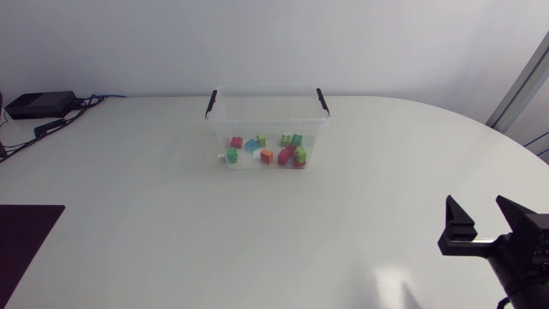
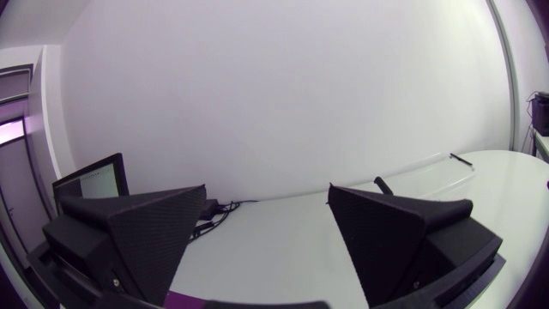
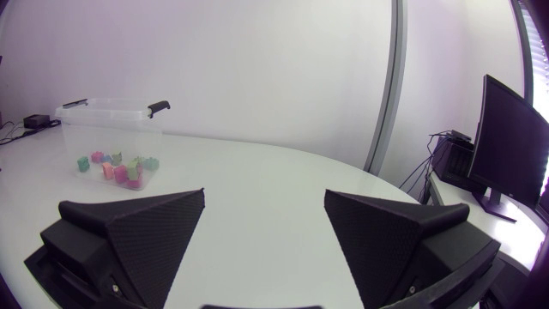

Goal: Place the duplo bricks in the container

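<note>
A broad white table with a rounded far-right edge fills the scene, its matte top evenly lit, with a faint sheen at the near right. Beyond its far edge stands a plain white wall. At the far left a flat black box sits with black cables trailing leftward. A dark mat lies near left. A grey upright post rises far right.

Clear plastic container, smooth matt white table
</note>
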Robot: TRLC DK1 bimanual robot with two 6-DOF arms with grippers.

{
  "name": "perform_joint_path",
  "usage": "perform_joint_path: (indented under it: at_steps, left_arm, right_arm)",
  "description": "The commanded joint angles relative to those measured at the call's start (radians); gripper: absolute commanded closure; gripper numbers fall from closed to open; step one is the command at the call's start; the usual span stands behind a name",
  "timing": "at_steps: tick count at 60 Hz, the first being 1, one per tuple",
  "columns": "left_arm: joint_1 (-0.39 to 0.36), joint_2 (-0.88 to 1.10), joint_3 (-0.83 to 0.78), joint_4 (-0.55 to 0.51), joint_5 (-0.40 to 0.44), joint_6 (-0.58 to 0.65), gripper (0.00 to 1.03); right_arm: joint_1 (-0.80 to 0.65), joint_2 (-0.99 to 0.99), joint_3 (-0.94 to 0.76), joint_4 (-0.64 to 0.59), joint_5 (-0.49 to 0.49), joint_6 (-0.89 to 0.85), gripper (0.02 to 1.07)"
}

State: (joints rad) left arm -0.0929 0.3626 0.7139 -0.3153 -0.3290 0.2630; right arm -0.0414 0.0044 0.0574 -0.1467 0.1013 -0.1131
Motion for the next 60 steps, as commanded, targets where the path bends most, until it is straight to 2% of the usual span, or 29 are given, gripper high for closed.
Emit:
perform_joint_path:
  at_steps: [1,19,24,33,35,60]
  left_arm:
    - [0.004,-0.085,-0.076,0.027,0.008,0.013,0.04]
    - [0.013,-0.375,-0.208,0.007,0.021,0.079,0.04]
    - [0.021,-0.379,-0.212,-0.034,0.025,0.078,0.04]
    - [0.019,-0.381,-0.209,-0.044,0.064,0.056,0.04]
    - [0.018,-0.379,-0.219,-0.035,0.096,0.045,0.04]
    - [0.05,-0.372,-0.429,0.113,0.195,-0.086,0.04]
  right_arm:
    - [-0.006,-0.009,-0.007,-0.022,0.005,-0.014,0.06]
    - [-0.006,-0.009,-0.007,-0.022,0.005,-0.014,0.06]
    - [-0.006,-0.009,-0.007,-0.022,0.005,-0.014,0.06]
    - [-0.006,-0.009,-0.007,-0.022,0.005,-0.014,0.06]
    - [-0.006,-0.009,-0.007,-0.021,0.004,-0.013,0.06]
    - [0.014,-0.007,-0.028,0.05,-0.041,0.04,0.06]
